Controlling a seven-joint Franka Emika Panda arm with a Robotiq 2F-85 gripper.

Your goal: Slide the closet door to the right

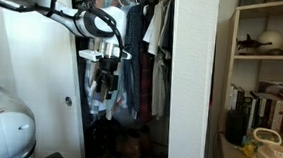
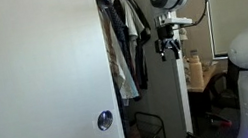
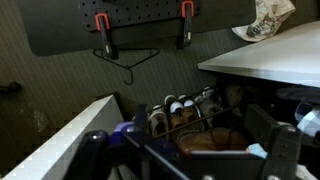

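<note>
The closet door [image 1: 43, 82] is a tall white panel with a small round metallic pull [image 1: 67, 101]. It fills the left of an exterior view [image 2: 35, 84], where its pull [image 2: 104, 121] sits near its edge. My gripper [image 1: 103, 79] hangs in the dark closet opening just beside the door's edge, in front of hanging clothes, apart from the door. It also shows in an exterior view [image 2: 168, 45]. In the wrist view the two fingers are spread wide with nothing between them [image 3: 185, 150].
A narrower white upright strip [image 1: 191, 83] bounds the opening's other side. Hanging clothes [image 2: 123, 34] fill the closet. A wire shoe rack with shoes [image 3: 185, 108] stands on the closet floor. A bookshelf [image 1: 268, 68] stands beyond the strip.
</note>
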